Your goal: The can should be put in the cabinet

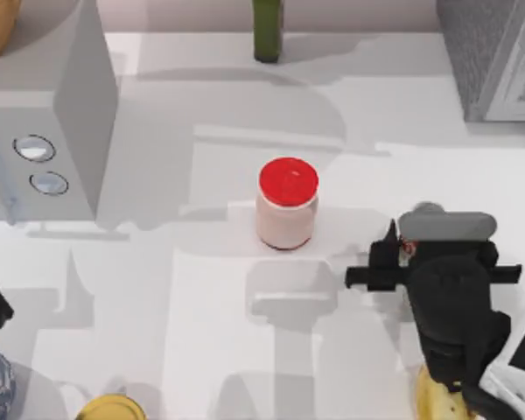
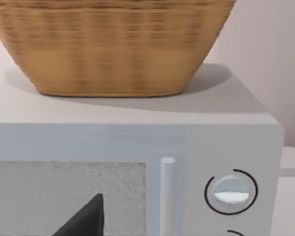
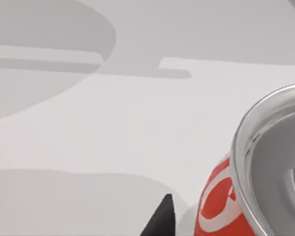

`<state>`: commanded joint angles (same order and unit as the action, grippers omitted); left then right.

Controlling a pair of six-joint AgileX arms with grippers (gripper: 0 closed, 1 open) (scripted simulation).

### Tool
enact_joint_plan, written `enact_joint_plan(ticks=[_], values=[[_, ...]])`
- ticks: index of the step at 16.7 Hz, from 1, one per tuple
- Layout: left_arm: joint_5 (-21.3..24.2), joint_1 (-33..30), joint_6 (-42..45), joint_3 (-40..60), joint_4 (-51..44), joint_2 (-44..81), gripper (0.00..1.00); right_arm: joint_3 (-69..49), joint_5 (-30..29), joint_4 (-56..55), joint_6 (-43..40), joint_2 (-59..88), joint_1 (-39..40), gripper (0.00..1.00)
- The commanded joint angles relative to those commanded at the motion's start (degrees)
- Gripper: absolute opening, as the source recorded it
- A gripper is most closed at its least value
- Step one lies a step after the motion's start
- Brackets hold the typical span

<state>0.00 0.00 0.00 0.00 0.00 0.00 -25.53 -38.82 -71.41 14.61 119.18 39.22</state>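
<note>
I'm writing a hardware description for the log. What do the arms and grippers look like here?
The right arm is matte black, with rounded bulky segments, a thin black crossbar and a pale grey block at its wrist. A pointed black fingertip of the right gripper tapers like a wedge. The left gripper's fingertip is dark grey and equally pointed.

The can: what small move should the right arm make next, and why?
Probably a short descent, to bring the right gripper around the can before closing. In the right wrist view the can's silver top sits very near the camera, with one dark finger beside it, apart from it. The cabinet stands at the table's far right, so the grasp comes first.
</note>
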Motion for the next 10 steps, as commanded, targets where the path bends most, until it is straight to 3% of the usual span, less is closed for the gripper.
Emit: enact_joint_plan(ticks=[5,10], values=[[0.0,0.0,0.0,0.0,0.0,0.0,1.0,0.0,0.0,0.0,0.0,0.0,0.0,0.02],[0.0,0.0,0.0,0.0,0.0,0.0,1.0,0.0,0.0,0.0,0.0,0.0,0.0,0.0]])
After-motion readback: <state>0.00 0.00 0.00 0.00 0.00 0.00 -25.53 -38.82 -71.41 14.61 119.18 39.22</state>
